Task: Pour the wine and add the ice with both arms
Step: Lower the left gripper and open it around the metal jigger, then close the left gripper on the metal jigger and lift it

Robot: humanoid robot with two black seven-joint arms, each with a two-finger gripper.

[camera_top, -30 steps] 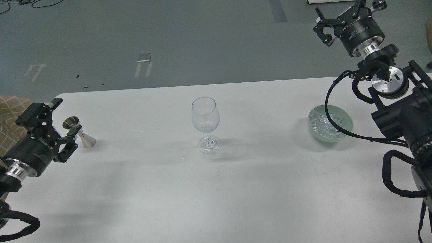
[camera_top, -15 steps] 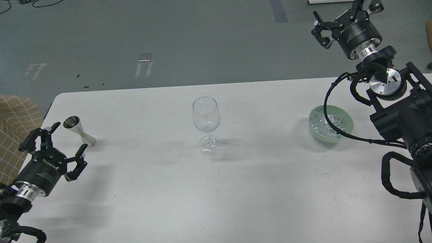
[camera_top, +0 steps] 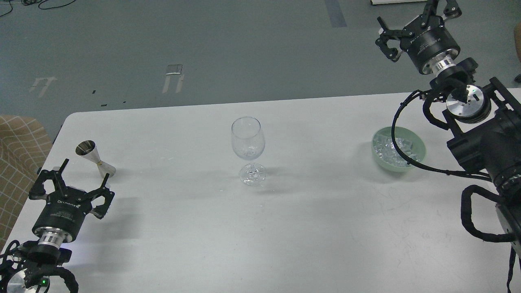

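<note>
The left claw (camera_top: 71, 185) hangs over the near-left part of the desk (camera_top: 260, 228), its fingers spread wide with nothing between them. Just beyond its fingertips stands a small metal jigger (camera_top: 94, 158), apart from the claw; it is upright, with its open mouth at the top and its wider foot on the desk, though its long axis looks slanted from here. Whether it holds any liquid cannot be told from here.

The right claw (camera_top: 415, 22) is raised high at the far right, past the desk's far edge, with its fingers apart and empty. Below it and nearer the camera, well apart from it, sits a pale green bowl (camera_top: 419, 146) heaped with ice (camera_top: 392, 145), many small clear cubes with whitish glints; a black cable of the right arm loops across the front of the bowl.

Between the two claws, near the middle of the desk, a wine glass (camera_top: 248, 140) stands upright on its round foot with its stem vertical. Nothing can be made out inside its bowl.
</note>
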